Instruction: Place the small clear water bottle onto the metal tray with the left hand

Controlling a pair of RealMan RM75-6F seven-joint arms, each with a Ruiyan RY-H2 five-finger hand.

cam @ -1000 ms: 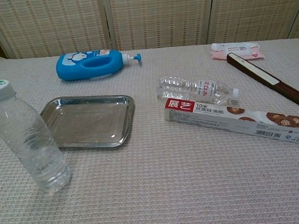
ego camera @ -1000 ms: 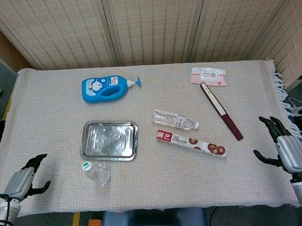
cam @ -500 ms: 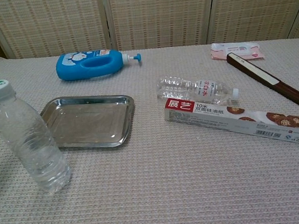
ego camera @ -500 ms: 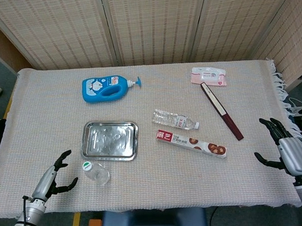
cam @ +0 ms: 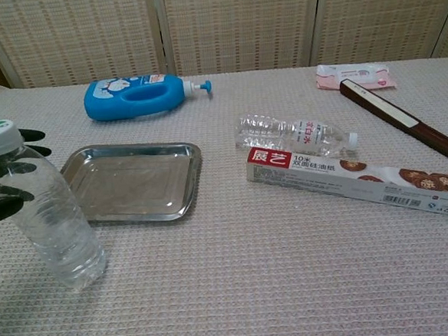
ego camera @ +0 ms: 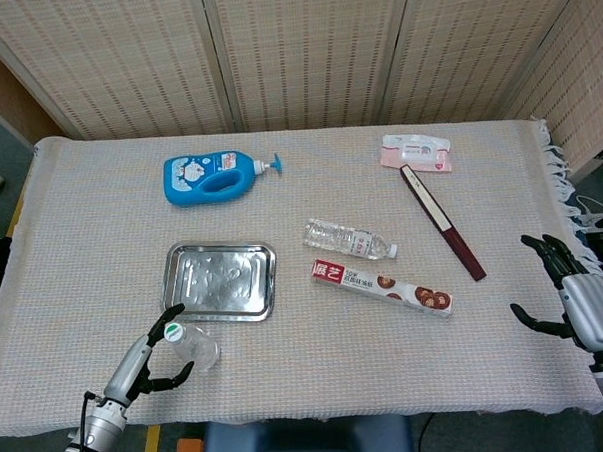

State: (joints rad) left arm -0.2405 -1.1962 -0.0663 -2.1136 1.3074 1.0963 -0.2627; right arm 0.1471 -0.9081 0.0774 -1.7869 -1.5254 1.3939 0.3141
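The small clear water bottle (ego camera: 194,347) with a green-and-white cap stands upright just in front of the metal tray (ego camera: 220,280). In the chest view the bottle (cam: 47,219) is at the near left, with the empty tray (cam: 133,182) behind and to its right. My left hand (ego camera: 147,363) is right beside the bottle on its left, fingers spread. Its dark fingertips (cam: 6,192) reach around the bottle's upper part without closing on it. My right hand (ego camera: 575,294) hangs open at the table's right edge, holding nothing.
A blue pump bottle (ego camera: 209,177) lies behind the tray. To the tray's right lie a second clear bottle (ego camera: 349,239) and a long wrap box (ego camera: 381,288). A dark slim case (ego camera: 441,221) and a pink packet (ego camera: 416,152) are at the back right.
My left hand has moved right from the table's left edge to the standing bottle, and its fingers now show in the chest view. The right hand has barely shifted.
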